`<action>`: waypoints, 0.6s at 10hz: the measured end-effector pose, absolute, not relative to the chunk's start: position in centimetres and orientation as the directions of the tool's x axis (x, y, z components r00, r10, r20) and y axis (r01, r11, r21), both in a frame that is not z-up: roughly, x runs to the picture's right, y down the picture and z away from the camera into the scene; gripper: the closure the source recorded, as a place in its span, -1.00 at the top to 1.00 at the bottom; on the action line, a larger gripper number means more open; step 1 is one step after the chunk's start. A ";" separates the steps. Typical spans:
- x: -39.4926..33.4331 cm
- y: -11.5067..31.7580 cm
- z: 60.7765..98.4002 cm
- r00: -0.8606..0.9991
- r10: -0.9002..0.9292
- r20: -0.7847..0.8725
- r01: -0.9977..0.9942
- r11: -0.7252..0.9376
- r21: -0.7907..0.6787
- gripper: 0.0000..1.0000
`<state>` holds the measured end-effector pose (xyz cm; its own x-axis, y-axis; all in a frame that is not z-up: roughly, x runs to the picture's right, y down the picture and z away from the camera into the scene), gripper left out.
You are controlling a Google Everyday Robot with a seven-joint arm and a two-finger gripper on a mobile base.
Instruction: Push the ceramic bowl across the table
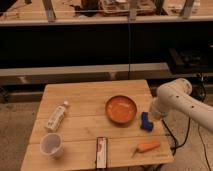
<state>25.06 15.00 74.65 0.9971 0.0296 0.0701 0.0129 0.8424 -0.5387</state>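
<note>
The ceramic bowl [121,109], round, shallow and orange-red with a darker rim, sits right of centre on the table [85,97], a small one with a light wooden slatted top. My white arm [175,100] reaches in from the right. My gripper [151,116] is at its lower end, just right of the bowl and well above the table's right edge. It is beside a small blue object [145,121]. I cannot tell whether the gripper touches the blue object.
A plastic bottle [56,116] lies at the left. A translucent white cup [52,145] stands front left. A white flat bar [101,152] lies at the front edge. An orange carrot-like item [148,147] lies front right. A dark counter runs behind.
</note>
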 end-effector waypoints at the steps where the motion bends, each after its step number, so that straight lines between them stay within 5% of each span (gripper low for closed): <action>1: 25.2 15.1 74.9 0.997 0.031 0.072 0.013 0.841 -0.540 -0.95; 6: 24.9 15.2 76.3 0.996 0.025 0.085 0.025 0.838 -0.546 -0.95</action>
